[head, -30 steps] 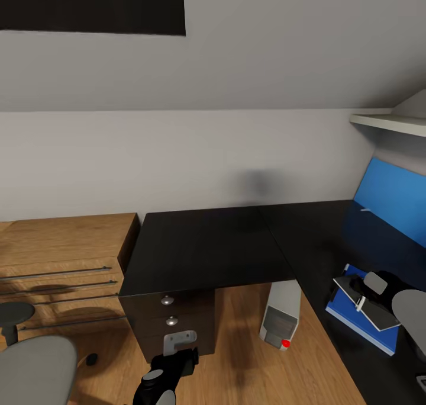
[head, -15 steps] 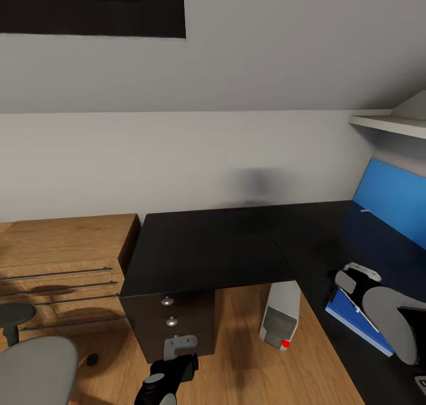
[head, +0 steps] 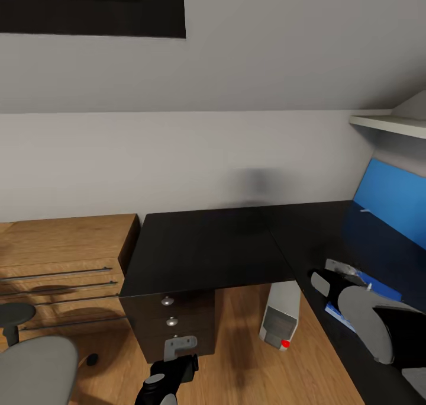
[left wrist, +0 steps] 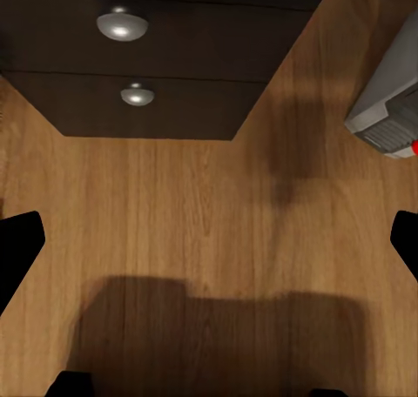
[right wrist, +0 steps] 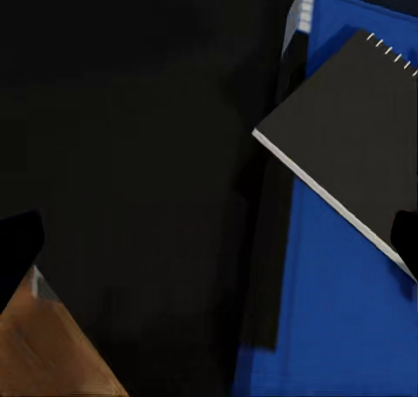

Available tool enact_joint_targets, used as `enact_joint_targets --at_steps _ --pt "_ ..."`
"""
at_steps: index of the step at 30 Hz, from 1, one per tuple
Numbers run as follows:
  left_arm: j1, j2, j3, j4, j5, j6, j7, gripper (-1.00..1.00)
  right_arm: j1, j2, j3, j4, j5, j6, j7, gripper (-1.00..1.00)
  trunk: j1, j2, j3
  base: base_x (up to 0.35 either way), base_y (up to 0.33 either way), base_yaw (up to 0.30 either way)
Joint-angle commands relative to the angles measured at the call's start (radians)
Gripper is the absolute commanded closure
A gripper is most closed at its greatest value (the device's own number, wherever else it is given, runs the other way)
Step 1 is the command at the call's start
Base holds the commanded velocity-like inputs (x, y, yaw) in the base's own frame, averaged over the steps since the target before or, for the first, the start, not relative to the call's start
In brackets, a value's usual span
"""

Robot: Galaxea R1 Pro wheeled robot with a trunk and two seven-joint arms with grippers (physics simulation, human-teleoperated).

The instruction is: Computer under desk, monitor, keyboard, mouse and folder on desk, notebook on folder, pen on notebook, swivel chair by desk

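We see a pale wall (head: 195, 156) behind the black L-shaped desk (head: 207, 248), a wooden dresser (head: 59, 257) beside it and wood floor (left wrist: 209, 232) below. The computer (head: 280, 315) stands under the desk; the swivel chair (head: 32, 369) sits low at left. On the desk a notebook (right wrist: 348, 144) lies atop the blue folder (right wrist: 331, 319). Our right gripper (right wrist: 209, 240) has moved left to the folder's edge, spread wide, holding nothing. Our left gripper (left wrist: 209, 232) hangs open, empty.

Likely bedroom study corner: L-shaped black desk (head: 213, 248), tower computer (head: 279, 315), wooden dresser (head: 59, 257), swivel chair (head: 32, 369).
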Motion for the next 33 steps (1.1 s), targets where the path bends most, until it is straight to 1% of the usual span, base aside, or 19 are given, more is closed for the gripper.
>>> enact_joint_targets --at_steps 1,2,3,7,10,11,13,14,17,18,20,21,23,27,28,30,31,32,33 --pt "-0.001 0.0 -0.001 -0.001 0.007 0.002 0.008 -1.0 0.0 0.012 -0.003 0.002 0.017 0.002 -0.004 -1.0 0.0 -0.001 -0.001 0.0 0.0 0.0" --pt "-0.001 0.0 0.0 -0.001 0.007 0.001 0.008 -1.0 0.007 0.037 -0.003 0.003 0.04 0.001 -0.006 -1.0 0.0 -0.001 -0.001 0.0 0.0 0.0" --pt "-0.001 0.0 -0.001 0.013 0.005 0.0 0.009 -1.0 0.051 0.123 -0.003 0.003 0.078 -0.001 -0.008 -1.0 0.0 -0.001 -0.001 -0.034 0.0 0.0" --pt "-0.001 0.0 -0.001 0.024 0.003 0.0 0.009 -1.0 0.078 0.179 -0.001 0.002 0.115 -0.006 -0.007 -1.0 0.0 -0.001 -0.001 -0.134 0.0 0.0" --pt "-0.001 0.0 -0.002 0.028 0.004 0.0 0.008 -1.0 0.095 0.216 -0.001 0.003 0.158 -0.018 -0.008 -1.0 0.0 -0.001 -0.001 -0.243 0.0 0.0" --pt "-0.001 0.0 -0.002 0.031 0.005 0.001 0.008 -1.0 0.105 0.237 -0.001 0.004 0.188 -0.03 -0.008 -1.0 0.0 -0.001 -0.001 -0.289 0.0 0.0" --pt "-0.001 0.0 -0.003 0.041 0.006 0.0 0.007 -1.0 0.115 0.255 -0.002 0.004 0.212 -0.044 -0.008 -1.0 0.0 -0.001 -0.001 -0.302 0.0 0.0" --pt "-0.001 0.0 -0.002 0.065 0.005 -0.001 0.005 -1.0 0.127 0.269 -0.001 0.005 0.229 -0.061 -0.007 -1.0 0.0 -0.001 -0.001 -0.317 0.0 0.0" --pt "-0.001 -0.011 0.002 0.139 0.0 -0.008 0.004 -1.0 0.152 0.294 0.0 0.006 0.247 -0.092 -0.006 -1.0 0.0 -0.001 -0.001 -0.325 0.0 0.0" --pt "-0.002 -0.013 0.004 0.151 -0.001 -0.014 0.003 -1.0 0.156 0.299 0.0 0.006 0.249 -0.098 -0.005 -1.0 0.0 -0.001 -0.001 -0.33 0.0 0.0" --pt "-0.002 -0.017 0.012 0.175 -0.002 -0.044 0.003 -1.0 0.17 0.314 0.0 0.007 0.254 -0.111 -0.002 -1.0 0.0 -0.001 -0.001 -0.333 0.007 0.0" --pt "-0.002 -0.02 0.015 0.188 -0.003 -0.079 0.004 -1.0 0.193 0.327 0.001 0.008 0.256 -0.126 0.0 -1.0 0.0 -0.001 -0.001 -0.335 0.035 0.0" --pt "-0.002 -0.024 0.015 0.194 -0.003 -0.101 0.004 -1.0 0.223 0.337 0.001 0.008 0.258 -0.154 0.001 -1.0 0.0 -0.001 -0.001 -0.336 0.048 0.0" --pt "-0.002 -0.024 0.017 0.2 -0.001 -0.115 0.004 -1.0 0.262 0.337 0.001 0.008 0.259 -0.216 0.002 -1.0 0.0 -0.001 -0.001 -0.336 0.065 0.0" --pt "-0.002 -0.013 0.02 0.212 0.001 -0.126 0.004 -1.0 0.303 0.337 0.0 0.013 0.259 -0.281 0.003 -1.0 0.0 -0.001 -0.001 -0.328 0.142 0.0" --pt "-0.002 -0.004 0.018 0.228 0.002 -0.127 0.004 -1.0 0.323 0.337 0.001 0.014 0.259 -0.288 0.003 -1.0 0.0 -0.001 -0.001 -0.32 0.158 0.0" --pt "-0.002 0.006 0.017 0.257 0.002 -0.132 0.005 -1.0 0.345 0.337 0.001 0.015 0.259 -0.294 0.004 -1.0 0.0 -0.001 -0.001 -0.311 0.179 0.0" --pt "-0.001 0.018 0.015 0.314 0.001 -0.152 0.005 -1.0 0.381 0.337 0.001 0.015 0.26 -0.302 0.008 -1.0 0.0 -0.001 -0.001 -0.3 0.198 0.0" --pt "-0.001 0.022 0.015 0.357 0.001 -0.176 0.004 -1.0 0.403 0.337 0.001 0.016 0.261 -0.309 0.012 -1.0 0.0 -0.001 -0.001 -0.289 0.211 0.0"
